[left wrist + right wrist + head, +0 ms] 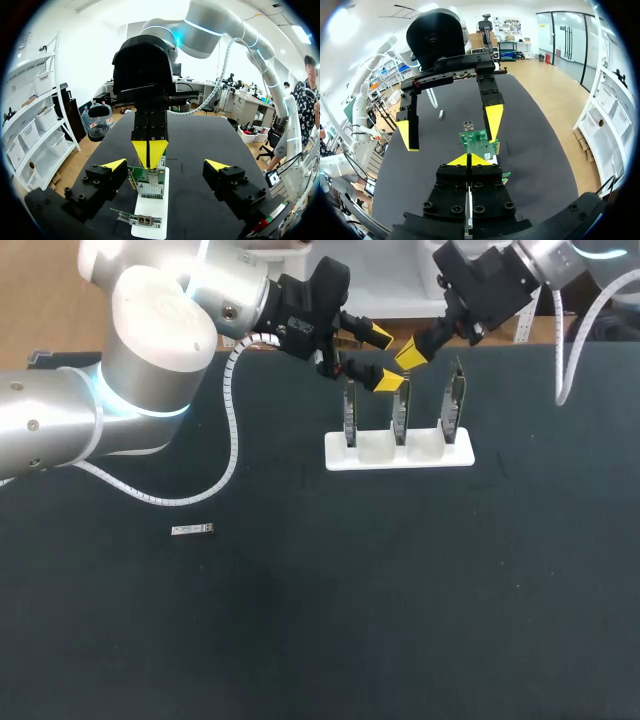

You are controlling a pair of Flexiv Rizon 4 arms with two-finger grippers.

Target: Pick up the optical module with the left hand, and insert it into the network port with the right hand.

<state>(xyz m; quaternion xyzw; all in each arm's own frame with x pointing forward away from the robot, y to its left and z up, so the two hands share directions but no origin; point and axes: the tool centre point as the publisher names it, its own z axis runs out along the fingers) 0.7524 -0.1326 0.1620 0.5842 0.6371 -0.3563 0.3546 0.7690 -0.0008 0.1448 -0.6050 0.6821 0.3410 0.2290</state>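
Status: small silver metal optical module [192, 530] is lying toward the left edge of the black desk [400, 620] | left fingers [386, 380] are gaping wide beside the white rack of green boards [400, 452] | right fingers [412, 353] are pressing shut, empty | judging it light, rigid, slippery: gripping long sides.

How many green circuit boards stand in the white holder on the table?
3. All stand upright, side by side, in the white holder: the left board, the middle board and the right board. None seems hidden.
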